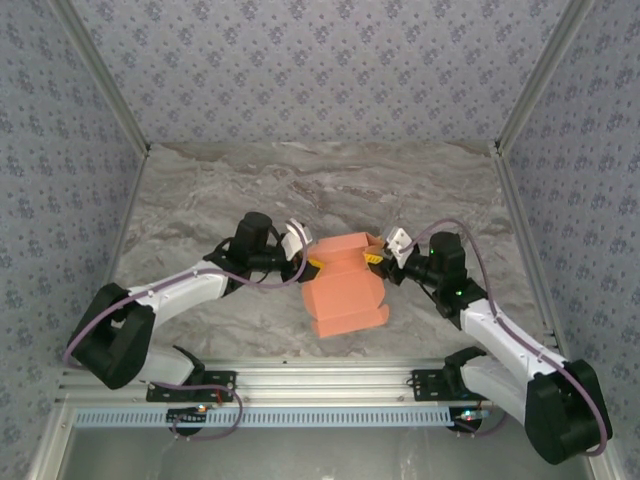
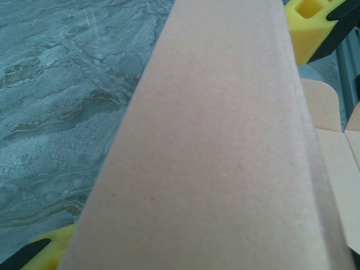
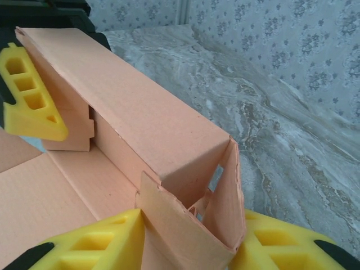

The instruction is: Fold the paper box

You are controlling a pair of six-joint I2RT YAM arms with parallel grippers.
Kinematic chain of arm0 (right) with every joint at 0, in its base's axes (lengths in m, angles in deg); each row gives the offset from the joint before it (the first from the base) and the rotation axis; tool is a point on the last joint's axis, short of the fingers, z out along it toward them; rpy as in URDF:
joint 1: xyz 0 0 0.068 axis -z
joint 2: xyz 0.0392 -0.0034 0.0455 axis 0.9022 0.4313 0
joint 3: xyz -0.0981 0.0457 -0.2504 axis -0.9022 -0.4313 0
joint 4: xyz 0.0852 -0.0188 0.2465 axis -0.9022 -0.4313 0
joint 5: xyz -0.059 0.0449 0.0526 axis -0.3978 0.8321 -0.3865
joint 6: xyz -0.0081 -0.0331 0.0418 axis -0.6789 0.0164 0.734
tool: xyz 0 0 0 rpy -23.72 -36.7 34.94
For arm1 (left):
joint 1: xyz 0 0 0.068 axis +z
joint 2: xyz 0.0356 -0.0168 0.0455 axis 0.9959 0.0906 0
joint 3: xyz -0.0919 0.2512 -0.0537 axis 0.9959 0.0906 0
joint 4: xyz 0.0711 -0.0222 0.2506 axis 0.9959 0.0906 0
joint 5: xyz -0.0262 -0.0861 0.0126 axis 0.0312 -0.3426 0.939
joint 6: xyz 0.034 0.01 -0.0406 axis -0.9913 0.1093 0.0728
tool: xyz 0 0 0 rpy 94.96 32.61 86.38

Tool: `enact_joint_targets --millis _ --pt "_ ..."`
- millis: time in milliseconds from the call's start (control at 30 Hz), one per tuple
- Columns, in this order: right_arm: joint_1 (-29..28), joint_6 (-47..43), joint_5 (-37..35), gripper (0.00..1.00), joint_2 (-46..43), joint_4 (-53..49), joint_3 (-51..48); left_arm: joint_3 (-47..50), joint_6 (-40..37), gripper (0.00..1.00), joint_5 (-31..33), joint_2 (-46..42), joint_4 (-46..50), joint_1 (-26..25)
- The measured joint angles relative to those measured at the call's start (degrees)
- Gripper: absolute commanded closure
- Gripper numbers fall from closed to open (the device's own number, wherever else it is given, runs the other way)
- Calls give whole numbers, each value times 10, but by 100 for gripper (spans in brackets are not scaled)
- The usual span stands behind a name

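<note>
1. L gripper [image 1: 312,262]: clamped on raised far wall [image 3: 140,112] of paper box [image 1: 345,292], card btwn its yellow pads [image 2: 309,28]
2. Box sits mid-table [image 1: 200,200], half-formed, near panels flat
3. R gripper [image 1: 378,258]: pinching end flaps [image 3: 225,208] at box's right corner
4. Tip: L steadies wall, R tucks flap in square w/ light pressure, don't crush the card

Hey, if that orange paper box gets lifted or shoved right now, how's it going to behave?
The paper box is thin card, so probably light and easy to slide on the smooth marble-pattern table. Its end flaps stand loose and untucked, so it would likely flex or spring open rather than stay rigid.
</note>
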Motion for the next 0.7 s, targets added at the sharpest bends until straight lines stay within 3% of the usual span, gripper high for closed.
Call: enact_joint_targets --millis 367,700 --pt "-17 12 -52 60 28 35 -3 2 5 85 25 10 -19 0" --pt "-43 38 -104 56 116 58 32 2 40 84 67 60 -81 -4"
